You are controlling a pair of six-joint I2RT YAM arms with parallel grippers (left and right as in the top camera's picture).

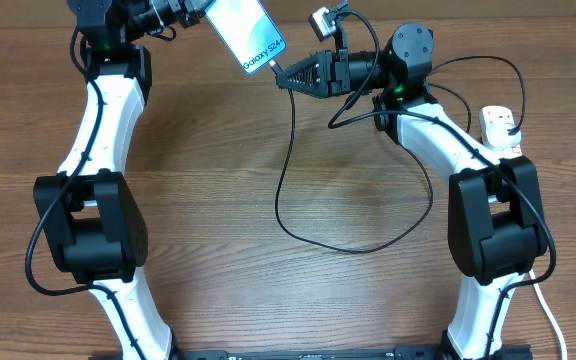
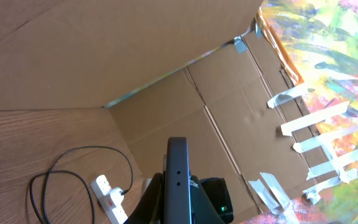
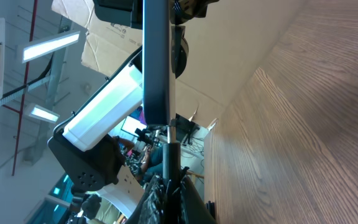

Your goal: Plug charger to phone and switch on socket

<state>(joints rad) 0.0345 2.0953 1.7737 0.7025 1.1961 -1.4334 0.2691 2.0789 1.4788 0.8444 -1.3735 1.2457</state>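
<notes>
The phone [image 1: 243,30], its screen lit light blue, is held in the air at the top of the overhead view with my left gripper [image 1: 200,12] shut on it. In the left wrist view it appears edge-on [image 2: 178,174] between the fingers. My right gripper [image 1: 280,74] is shut on the connector end of the charger [image 1: 286,190], whose thin black cable loops across the table. The connector tip [image 3: 171,146] meets the phone's bottom edge [image 3: 156,68]; I cannot tell whether it is seated. The white socket [image 1: 500,128] lies at the right edge, with a plug in it.
Both arms' black and white links stand over the wooden table [image 1: 218,220]. A cardboard wall [image 2: 166,37] rises behind the table. The socket [image 2: 109,198] and loops of black cable [image 2: 42,186] show in the left wrist view.
</notes>
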